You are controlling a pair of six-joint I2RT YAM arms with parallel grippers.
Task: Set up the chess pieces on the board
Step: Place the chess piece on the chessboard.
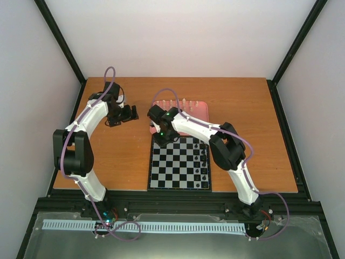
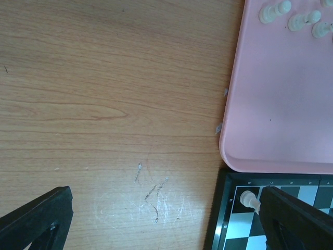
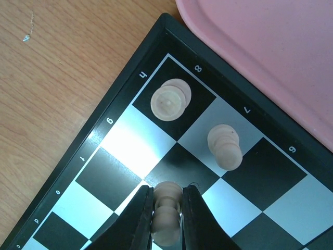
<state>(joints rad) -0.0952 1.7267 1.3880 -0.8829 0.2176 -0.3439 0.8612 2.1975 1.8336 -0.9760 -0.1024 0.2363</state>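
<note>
The chequered board (image 1: 179, 163) lies in front of the pink tray (image 1: 195, 114). My right gripper (image 3: 166, 194) is shut on a cream chess piece (image 3: 167, 221) and holds it over the board's far left corner (image 3: 130, 125). Two cream pieces (image 3: 170, 99) (image 3: 226, 147) stand on squares there. In the top view the right gripper (image 1: 161, 138) hangs over that corner. My left gripper (image 2: 166, 224) is open and empty over bare table, left of the tray (image 2: 281, 104); one cream piece on the board (image 2: 248, 198) shows beside its right finger (image 2: 296, 219). More cream pieces (image 2: 274, 10) lie in the tray.
A row of black pieces (image 1: 204, 162) stands along the board's right edge. Cream pieces line the tray's far side (image 1: 180, 102). The wooden table (image 1: 118, 162) has walls left, right and behind. Scratches mark the wood (image 2: 153, 195).
</note>
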